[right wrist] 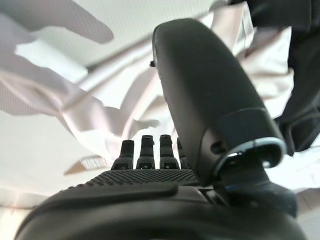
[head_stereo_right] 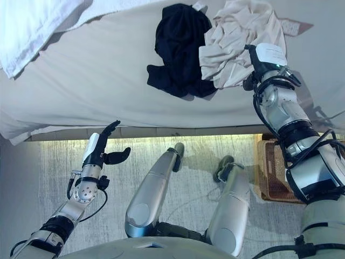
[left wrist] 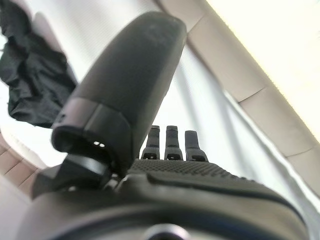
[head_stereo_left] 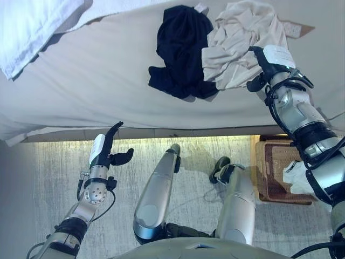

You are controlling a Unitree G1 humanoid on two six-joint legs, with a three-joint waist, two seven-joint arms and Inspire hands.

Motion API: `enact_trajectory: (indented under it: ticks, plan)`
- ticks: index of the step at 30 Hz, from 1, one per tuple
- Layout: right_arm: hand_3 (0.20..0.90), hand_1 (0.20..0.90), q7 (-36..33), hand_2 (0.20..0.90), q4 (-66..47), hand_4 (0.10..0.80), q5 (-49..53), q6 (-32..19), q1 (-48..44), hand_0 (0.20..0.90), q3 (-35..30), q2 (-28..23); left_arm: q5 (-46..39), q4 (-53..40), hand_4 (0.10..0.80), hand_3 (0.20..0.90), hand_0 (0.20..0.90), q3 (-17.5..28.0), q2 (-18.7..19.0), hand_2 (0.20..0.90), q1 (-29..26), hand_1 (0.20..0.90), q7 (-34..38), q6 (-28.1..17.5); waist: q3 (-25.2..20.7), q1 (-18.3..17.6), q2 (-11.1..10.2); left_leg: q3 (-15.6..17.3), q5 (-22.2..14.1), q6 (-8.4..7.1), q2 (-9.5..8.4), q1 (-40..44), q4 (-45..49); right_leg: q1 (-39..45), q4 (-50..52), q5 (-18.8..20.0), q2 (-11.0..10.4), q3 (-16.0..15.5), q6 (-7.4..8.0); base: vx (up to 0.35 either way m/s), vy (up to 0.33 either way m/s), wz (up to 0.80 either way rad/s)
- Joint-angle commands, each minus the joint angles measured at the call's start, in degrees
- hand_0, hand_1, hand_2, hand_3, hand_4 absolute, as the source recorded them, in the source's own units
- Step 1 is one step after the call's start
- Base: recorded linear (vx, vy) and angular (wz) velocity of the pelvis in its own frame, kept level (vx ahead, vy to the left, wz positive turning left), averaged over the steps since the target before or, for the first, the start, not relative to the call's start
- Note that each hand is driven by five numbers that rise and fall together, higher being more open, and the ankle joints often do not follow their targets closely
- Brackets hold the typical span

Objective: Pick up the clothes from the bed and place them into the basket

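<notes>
Two garments lie bunched together at the far side of the bed [head_stereo_left: 97,81]: a black one [head_stereo_left: 180,51] and, to its right, a beige one [head_stereo_left: 242,40]. My right hand [head_stereo_left: 267,65] is at the beige garment's right edge, its fingers straight and touching the cloth. The right wrist view shows the beige folds [right wrist: 100,110] just past those open fingers and the black garment [right wrist: 305,75] beside them. Low at the left, my left hand [head_stereo_left: 105,148] hovers open over the floor, short of the bed's near edge, holding nothing. A wicker basket [head_stereo_left: 272,162] stands on the floor at the right.
White bedding [head_stereo_left: 32,27] is heaped at the bed's far left corner. A small white item [head_stereo_left: 291,29] lies on the bed right of the beige garment. The basket sits below my right arm, close to the bed's near edge.
</notes>
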Motion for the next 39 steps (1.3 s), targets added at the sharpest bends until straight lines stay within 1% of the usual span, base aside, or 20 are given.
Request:
enact_trajectory:
  ticks: [1, 7, 12, 14, 19, 21, 22, 23, 25, 29, 32, 35, 39]
  plan:
    - [0.9, 0.9, -3.4, 0.9, 2.0, 0.8, 1.9, 0.9, -10.1, 0.9, 2.5, -2.3, -3.3, -7.5, 0.8, 0.9, 0.9, 0.7, 3.8, 0.9, 2.5, 0.9, 4.9, -4.6, -2.2, 1.9, 2.5, 1.1, -1.2, 3.54, -4.79, -2.9, 0.2, 1.0, 5.3, -4.7, 4.4, -4.1, -3.2, -0.054, 0.013, 0.05]
    - [0.9, 0.9, -5.4, 0.9, 8.2, 0.8, 3.5, 2.1, -15.8, 0.9, 4.0, -2.1, -5.3, -11.6, 0.8, 0.9, 0.9, 0.8, 4.8, 0.9, 2.5, 0.9, 5.8, -4.9, -2.2, 3.4, 3.9, 1.1, -1.8, 4.23, -5.1, -9.2, 4.8, -5.5, 9.6, -5.4, 3.8, -3.9, -3.38, -0.043, 0.003, 0.06]
    - [0.9, 0.9, -8.4, 0.9, 11.9, 0.8, 5.9, 1.9, -20.6, 0.9, 5.6, -3.4, -6.3, -15.0, 0.8, 0.9, 0.9, 1.0, 5.9, 0.9, 3.0, 0.9, 6.1, -5.3, -2.2, 4.4, 4.9, 1.6, -2.1, 4.74, -5.21, -14.3, 8.3, -10.7, 12.9, -5.8, 3.3, -3.9, -3.4, -0.057, -0.003, 0.07]
    - [0.9, 0.9, -9.3, 0.9, 12.0, 0.8, 8.7, 2.1, -22.1, 0.9, 6.0, -4.1, -6.8, -16.1, 0.8, 0.9, 0.9, 1.2, 6.1, 0.9, 3.3, 0.9, 5.9, -4.9, -2.2, 4.6, 5.2, 1.7, -2.3, 4.78, -5.09, -16.0, 9.5, -12.2, 14.1, -6.1, 3.1, -3.8, -3.37, -0.051, -0.006, 0.11]
    - [0.9, 0.9, -10.6, 0.9, 12.1, 0.8, 14.0, 2.0, -24.3, 0.9, 4.2, -5.2, -7.3, -17.4, 0.8, 0.9, 0.9, 2.1, 6.6, 0.9, 4.5, 0.9, 5.5, -4.9, -2.2, 5.0, 5.0, 1.8, -2.5, 4.87, -4.74, -17.7, 10.8, -13.5, 15.3, -6.5, 3.1, -4.3, -3.45, -0.015, -0.001, 0.04]
    - [0.9, 0.9, -11.4, 0.9, 12.0, 0.8, 17.1, 1.3, -24.9, 0.9, 3.5, -5.7, -7.3, -17.7, 0.8, 0.9, 0.9, 2.2, 6.8, 0.9, 5.0, 0.9, 6.0, -5.1, -2.2, 5.0, 4.8, 2.0, -2.3, 4.55, -4.36, -17.8, 10.9, -13.3, 15.3, -6.3, 3.1, -4.5, -3.39, 0.011, -0.005, 0.04]
    - [0.669, 0.702, -11.7, 0.702, 11.8, 0.569, 19.7, 1.0, -25.3, 0.702, 3.4, -5.9, -7.5, -18.0, 0.8, 0.9, 0.9, 2.3, 7.0, 0.9, 5.2, 0.9, 6.0, -5.1, -2.2, 5.1, 4.8, 2.0, -2.1, 4.5, -4.2, -17.7, 10.6, -13.1, 15.1, -6.2, 3.1, -4.6, -3.35, 0.009, -0.009, 0.05]
    - [0.2, 0.3, -12.3, 0.3, 11.4, 0.1, 23.3, 0.0, -25.3, 0.3, 2.3, -6.2, -7.8, -18.1, 0.8, 0.9, 0.9, 2.4, 7.3, 0.9, 5.6, 0.9, 6.1, -5.5, -2.2, 5.0, 4.7, 2.1, -2.0, 4.31, -4.01, -17.6, 10.4, -12.9, 14.9, -6.2, 3.0, -4.7, -3.27, 0.0, 0.0, 0.0]
    - [0.2, 0.3, -12.0, 0.3, 10.6, 0.1, 26.1, -0.8, -24.8, 0.3, 0.7, -6.5, -7.9, -18.0, 0.8, 0.9, 0.9, 2.9, 7.6, 0.9, 6.2, 0.9, 5.5, -6.0, -2.2, 4.9, 4.5, 2.1, -2.0, 4.01, -3.74, -17.2, 10.2, -12.6, 14.8, -6.1, 3.0, -4.6, -3.08, 0.0, 0.0, 0.0]
    - [0.2, 0.3, -10.5, 0.3, 8.8, 0.1, 30.8, -1.6, -21.9, 0.3, -2.9, -6.6, -7.5, -17.1, 0.8, 0.9, 0.9, 3.3, 7.5, 0.9, 7.2, 0.9, 5.3, -7.0, -2.2, 4.3, 3.7, 2.1, -2.1, 3.35, -3.2, -13.7, 8.5, -9.3, 12.9, -5.9, 3.4, -4.5, -2.93, 0.037, 0.011, 0.01]
    - [0.2, 0.3, -8.7, 0.3, 8.9, 0.1, 30.6, -2.1, -19.5, 0.3, -4.8, -6.5, -6.8, -16.8, 0.8, 0.9, 0.9, 3.5, 7.3, 0.9, 7.7, 0.9, 5.3, -7.7, -2.2, 4.0, 3.1, 2.1, -1.8, 2.92, -2.93, -10.5, 6.5, -6.1, 10.9, -5.5, 3.7, -4.5, -2.68, 0.058, 0.034, -0.04]
    - [0.2, 0.3, -7.1, 0.3, 9.5, 0.1, 30.5, -2.4, -17.4, 0.3, -6.1, -6.5, -6.1, -16.8, 0.8, 0.9, 0.9, 3.5, 7.5, 0.9, 7.8, 0.9, 5.3, -7.4, -2.2, 3.7, 2.3, 1.7, -1.8, 2.54, -2.98, -6.1, 4.2, -1.6, 8.4, -5.1, 4.0, -4.4, -2.44, 0.071, 0.022, -0.02]
    - [0.2, 0.3, -4.5, 0.3, 12.3, 0.1, 29.7, -3.3, -16.3, 0.3, -7.1, -7.1, -6.1, -15.7, 0.8, 0.9, 0.9, 3.4, 8.1, 0.9, 6.6, 0.9, 3.9, -6.7, -2.2, 3.5, 1.1, 1.4, -1.9, 2.22, -3.05, 0.3, 1.4, 5.4, 5.0, -4.7, 3.6, -4.8, -2.29, 0.1, 0.005, -0.04]
